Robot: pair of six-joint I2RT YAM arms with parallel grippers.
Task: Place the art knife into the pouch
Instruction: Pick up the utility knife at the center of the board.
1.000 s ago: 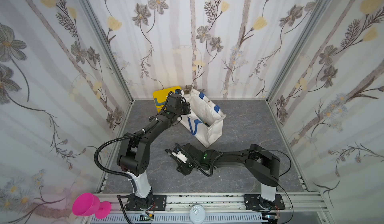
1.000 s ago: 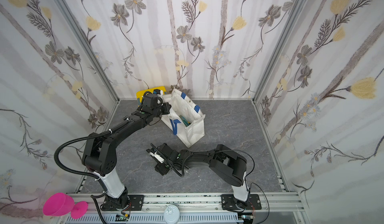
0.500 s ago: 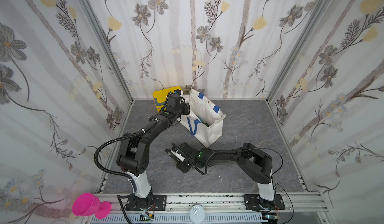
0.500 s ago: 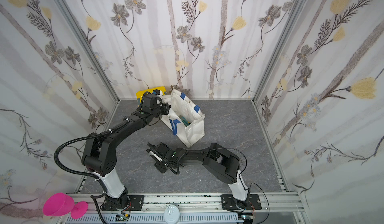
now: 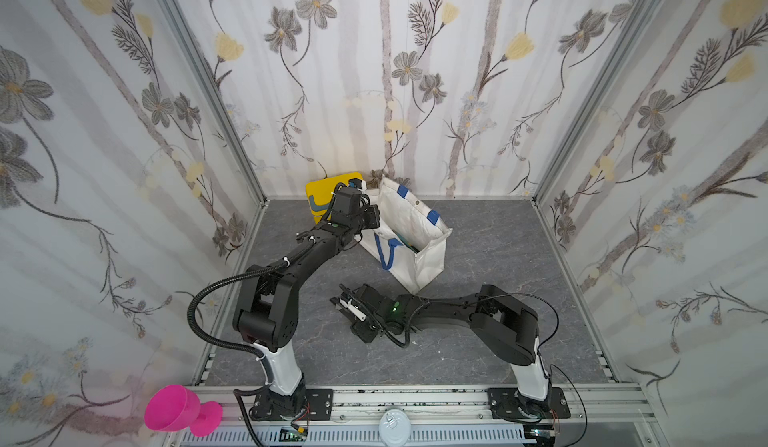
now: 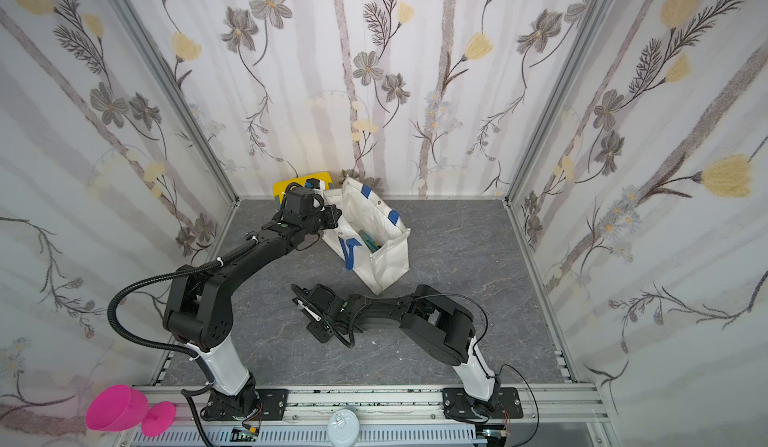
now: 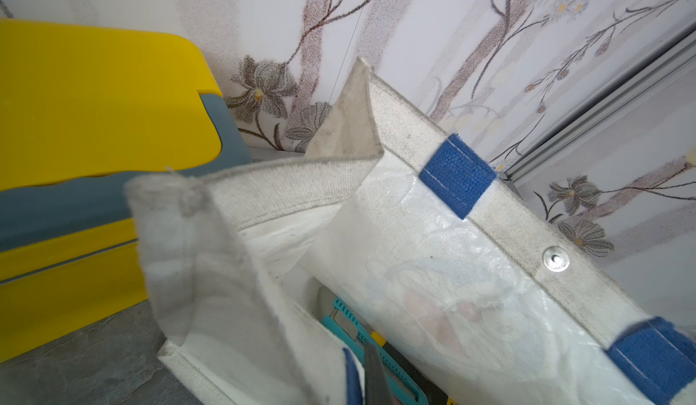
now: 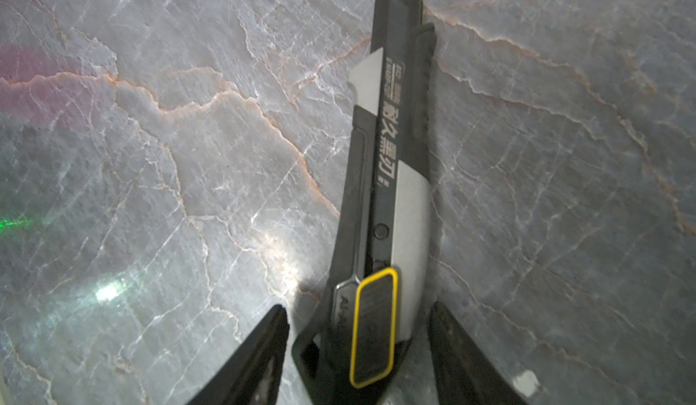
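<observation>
**Knife on the counter, pouch mouth held open**

The knife [image 8: 388,196] is lying flat on the counter [image 8: 150,121], well apart from the pouch [image 5: 415,224]. The right tool [image 8: 357,309] is straddling its yellow-ringed end with jaws released. One finger is sitting just beside the knife and the other is standing off with a clear gap, so nothing is being gripped there yet. The left tool [image 5: 372,216] is clenching the pouch's near rim, holding the mouth open beside the box [image 5: 322,191].

The grasp is lining up on the very end of the knife, so the long body is likely to droop or swing once lifted. With the gap uneven, one finger is likely to meet first and shove the knife sideways over the smooth surface. The pouch is soft and leaning, and its mouth is narrow. A blue handle [image 5: 384,254] is hanging down its front, so the knife's tip could snag there or on the rim. A teal item [image 7: 361,331] is lying inside and may be taking up room. If the left pinch slips, the mouth is likely to sag shut.

The counter is showing a glossy grey marble pattern that is throwing back light spots. Floral walls [image 5: 415,71] are enclosing it on three sides. A pink cup [image 5: 178,413] is sitting outside the front rail.
</observation>
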